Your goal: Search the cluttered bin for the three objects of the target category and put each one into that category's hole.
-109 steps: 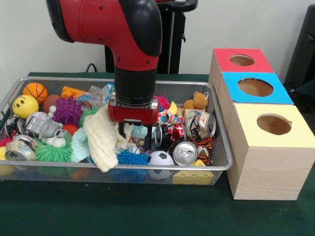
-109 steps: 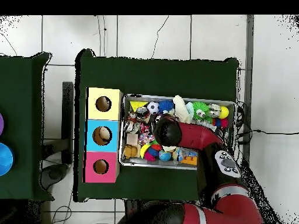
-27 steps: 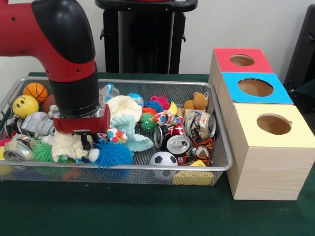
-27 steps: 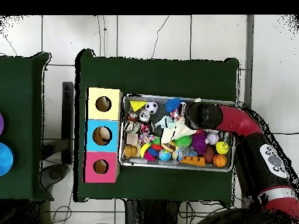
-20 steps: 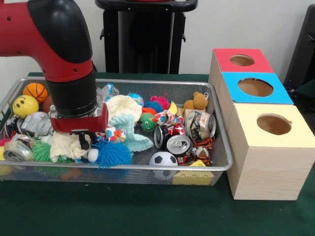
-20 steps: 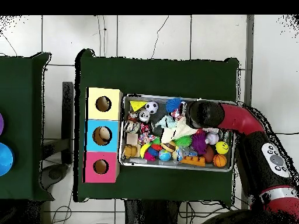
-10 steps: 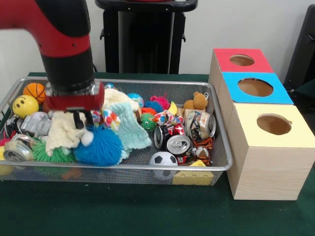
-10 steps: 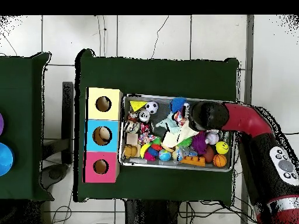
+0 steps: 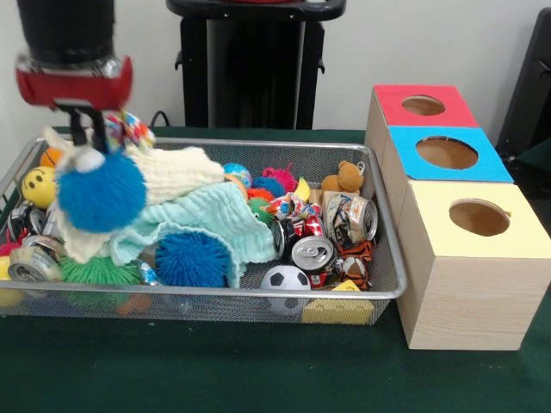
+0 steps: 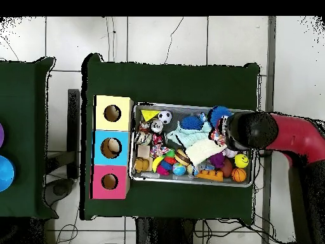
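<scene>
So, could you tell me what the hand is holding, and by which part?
The hand grips a patchwork fabric bundle at its top; a blue spiky ball hangs along.

front view: taken low and close from across the table, faced toward the pedestal (image 9: 250, 60) | overhead view: taken from high above, straight down, floor tiles included, turned half round | shared: the bin (image 9: 379, 288) (image 10: 134, 143), the yellow box (image 9: 473, 258) (image 10: 113, 113), the green table (image 9: 258, 370) (image 10: 171, 79)
</scene>
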You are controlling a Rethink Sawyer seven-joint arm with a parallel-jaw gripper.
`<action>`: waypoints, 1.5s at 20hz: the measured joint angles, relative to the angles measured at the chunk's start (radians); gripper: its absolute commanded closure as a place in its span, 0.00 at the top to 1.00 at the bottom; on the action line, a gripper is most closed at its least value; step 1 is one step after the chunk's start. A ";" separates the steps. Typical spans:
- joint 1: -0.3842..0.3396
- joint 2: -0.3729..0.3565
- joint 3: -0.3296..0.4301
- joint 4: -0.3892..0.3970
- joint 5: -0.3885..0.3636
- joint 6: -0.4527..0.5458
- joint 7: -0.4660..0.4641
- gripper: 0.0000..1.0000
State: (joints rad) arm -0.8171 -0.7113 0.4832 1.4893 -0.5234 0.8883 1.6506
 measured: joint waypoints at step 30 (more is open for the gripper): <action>0.072 0.137 -0.051 0.032 -0.129 -0.310 0.000 0.00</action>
State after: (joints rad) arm -0.7446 -0.5747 0.4324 1.5213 -0.6528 0.5786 1.6508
